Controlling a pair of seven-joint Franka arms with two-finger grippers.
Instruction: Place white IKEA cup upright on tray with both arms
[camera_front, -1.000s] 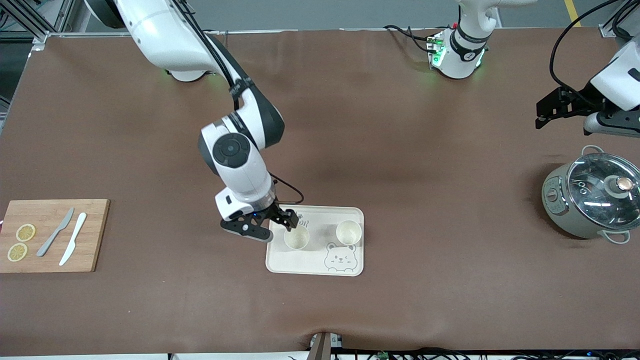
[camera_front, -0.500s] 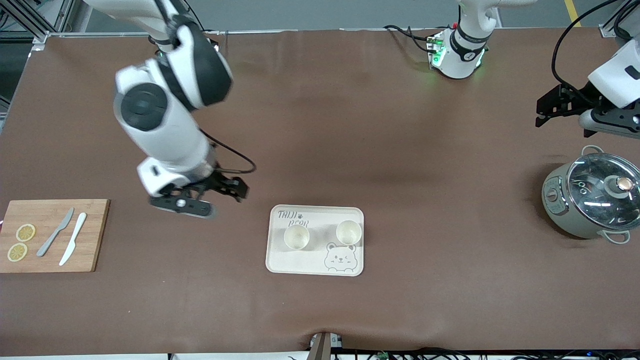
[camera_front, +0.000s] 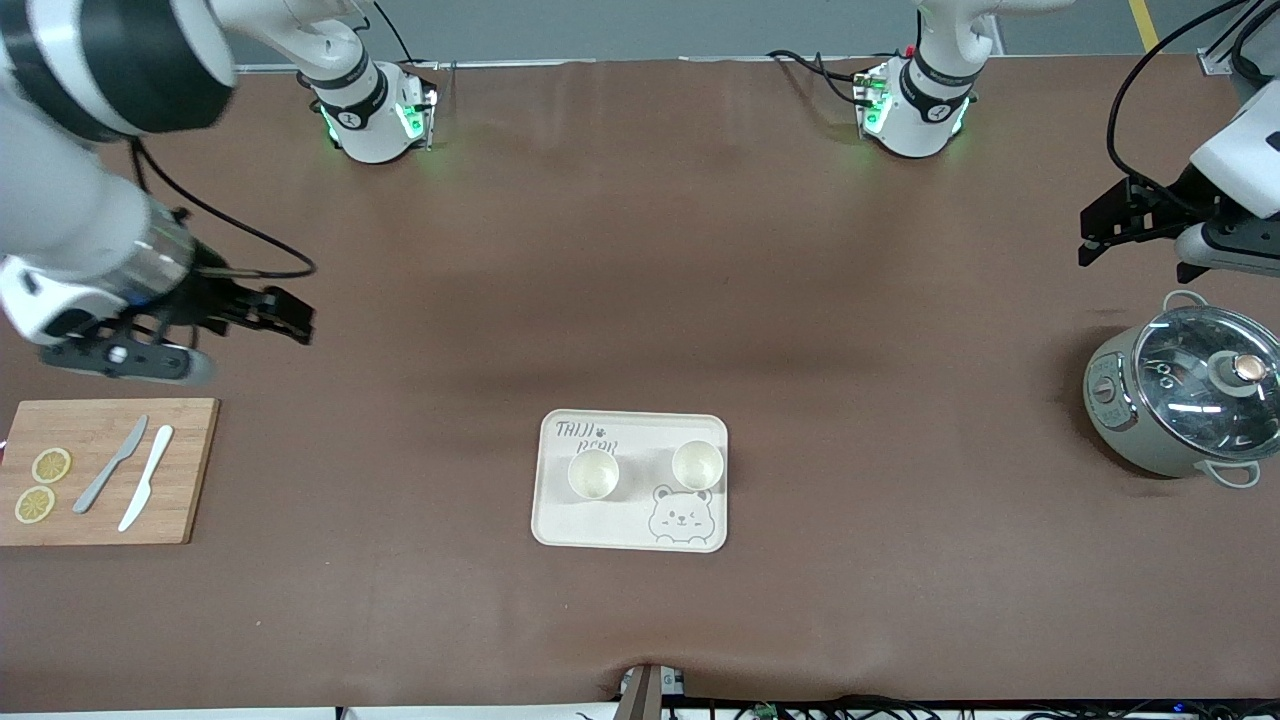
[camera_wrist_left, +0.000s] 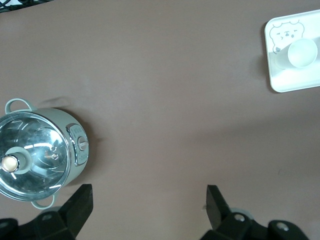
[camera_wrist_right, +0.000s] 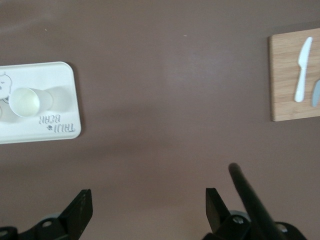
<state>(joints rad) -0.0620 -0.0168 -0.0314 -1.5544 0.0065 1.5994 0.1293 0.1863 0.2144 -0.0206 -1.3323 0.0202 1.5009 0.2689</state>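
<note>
1. Desk: brown, carries all items.
2. Tray: nearer the front camera, mid-desk.
3. Right gripper: empty, fingers apart, over bare desk near the cutting board.
4. Left gripper: empty, fingers apart, over desk near the pot.
5. Two white cups: upright on tray, side by side.

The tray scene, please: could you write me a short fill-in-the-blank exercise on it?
1. The number of cups standing upright on the tray is ____.
2. The drawing on the tray shows the face of a ____.
3. Two knives and two lemon slices lie on the ____.
4. The left gripper hangs open above the table beside the pot, and the right gripper is ____ too, holding nothing.

Missing words: two; bear; cutting board; open
</note>
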